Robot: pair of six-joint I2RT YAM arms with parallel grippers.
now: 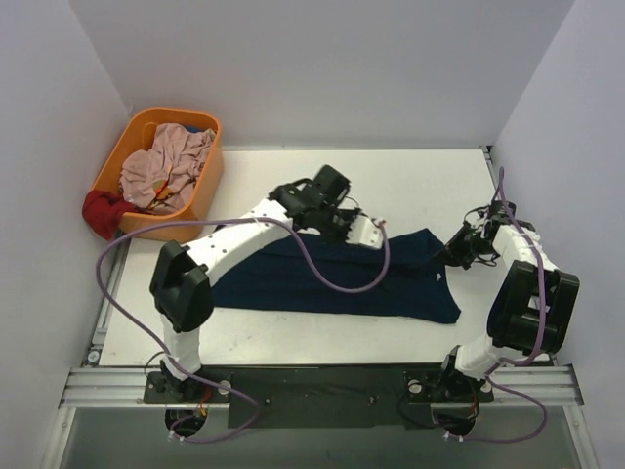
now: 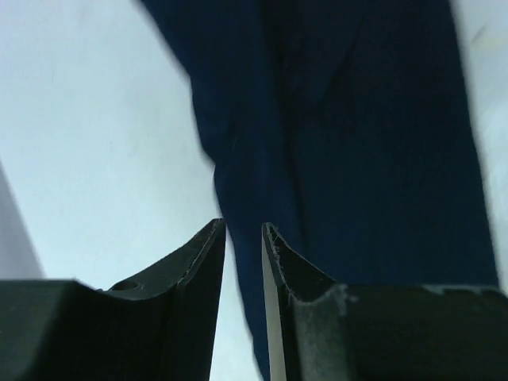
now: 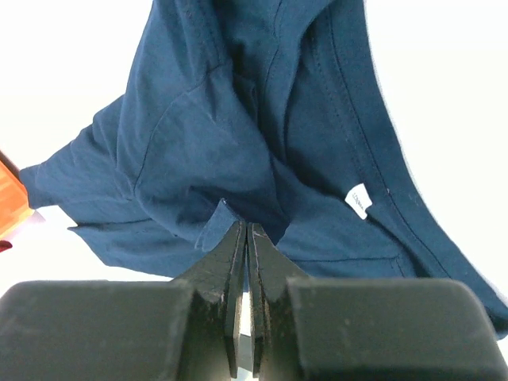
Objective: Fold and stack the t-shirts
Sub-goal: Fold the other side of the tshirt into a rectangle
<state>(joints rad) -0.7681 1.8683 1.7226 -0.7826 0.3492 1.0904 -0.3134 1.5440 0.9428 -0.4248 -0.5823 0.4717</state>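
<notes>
Right fingers (image 3: 232, 254) are clamping the navy t-shirt (image 1: 332, 283), lying seemingly part-folded on the bench (image 1: 420, 176); left fingers (image 2: 202, 258) are hovering slightly apart. Basket (image 1: 208, 171) is holding more shirts (image 1: 166, 171); stacking not begun.

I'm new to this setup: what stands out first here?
A navy t-shirt sprawls across the middle of the table, the right gripper shut on a fold at its right end, the left gripper open by its far edge. In the far left corner, an orange basket holds pink clothes, a red garment hanging over its near rim.
</notes>
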